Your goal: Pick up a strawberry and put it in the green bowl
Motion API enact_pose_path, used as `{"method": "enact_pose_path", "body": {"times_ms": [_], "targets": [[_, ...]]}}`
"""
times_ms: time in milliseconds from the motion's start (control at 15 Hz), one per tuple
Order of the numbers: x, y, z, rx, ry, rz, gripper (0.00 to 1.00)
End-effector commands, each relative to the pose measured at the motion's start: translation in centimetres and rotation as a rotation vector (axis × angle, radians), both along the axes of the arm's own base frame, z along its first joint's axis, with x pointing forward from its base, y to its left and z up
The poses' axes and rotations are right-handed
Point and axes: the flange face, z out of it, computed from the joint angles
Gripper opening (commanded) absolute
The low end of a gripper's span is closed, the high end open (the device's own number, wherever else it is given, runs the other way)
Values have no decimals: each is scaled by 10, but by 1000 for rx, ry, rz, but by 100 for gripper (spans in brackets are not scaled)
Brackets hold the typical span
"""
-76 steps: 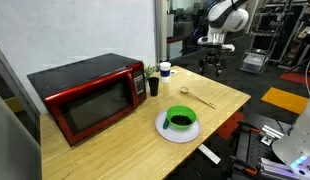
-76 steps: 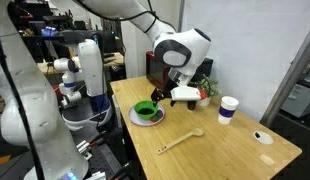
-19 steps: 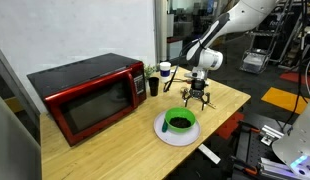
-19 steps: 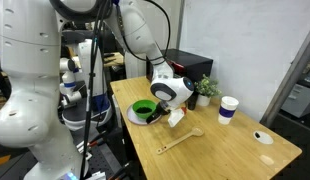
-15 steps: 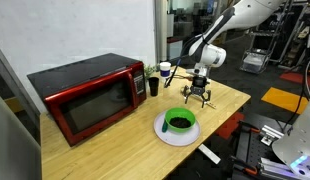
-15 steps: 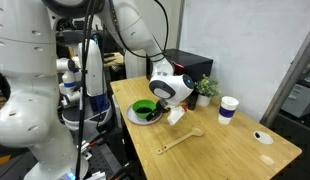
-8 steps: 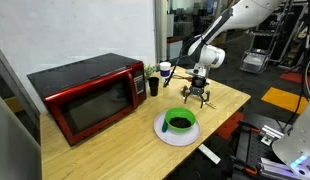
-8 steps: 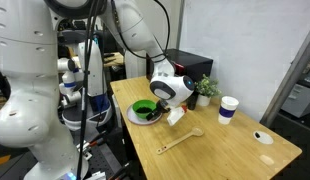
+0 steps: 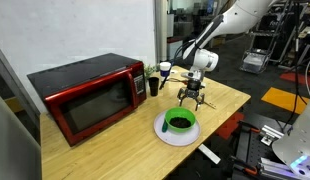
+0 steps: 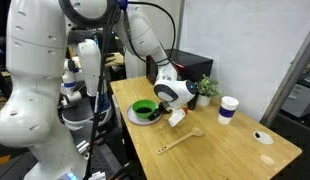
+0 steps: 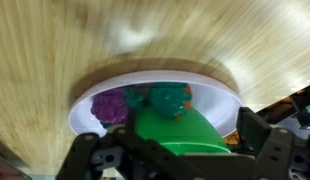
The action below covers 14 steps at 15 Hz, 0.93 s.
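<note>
The green bowl point(image 9: 180, 120) stands on a white plate point(image 9: 167, 134); it also shows in the other exterior view point(image 10: 144, 109). My gripper point(image 9: 189, 101) hangs just above the table at the bowl's far-right side, fingers spread, open and empty. In the wrist view the gripper point(image 11: 177, 152) has the green bowl point(image 11: 180, 135) between its fingers, low in the picture. Behind the bowl on the plate point(image 11: 215, 90) lie a purple piece point(image 11: 110, 105) and a teal piece point(image 11: 167, 98) with a small orange-red bit at its edge. I cannot make out a clear strawberry.
A red microwave point(image 9: 85, 95) stands on the wooden table, with a dark cup point(image 9: 153, 85) and a white cup point(image 9: 165, 70) behind the gripper. A wooden spoon point(image 10: 182, 140), a paper cup point(image 10: 228, 108) and a small plant point(image 10: 205, 90) are also on the table.
Over five seconds the arm came down from high at the back to table height. In the last second the gripper has shifted a little toward the bowl.
</note>
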Motion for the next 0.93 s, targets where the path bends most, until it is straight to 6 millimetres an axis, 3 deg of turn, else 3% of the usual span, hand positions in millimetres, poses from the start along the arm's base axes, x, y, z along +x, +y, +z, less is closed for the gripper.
{"method": "enact_pose_path", "body": {"times_ms": [0,800,867], "targets": [[18,3,-14,24,16,-16,100],[24,25,-40,23,78,0,100],[24,25,-41,25,78,0,88]]}}
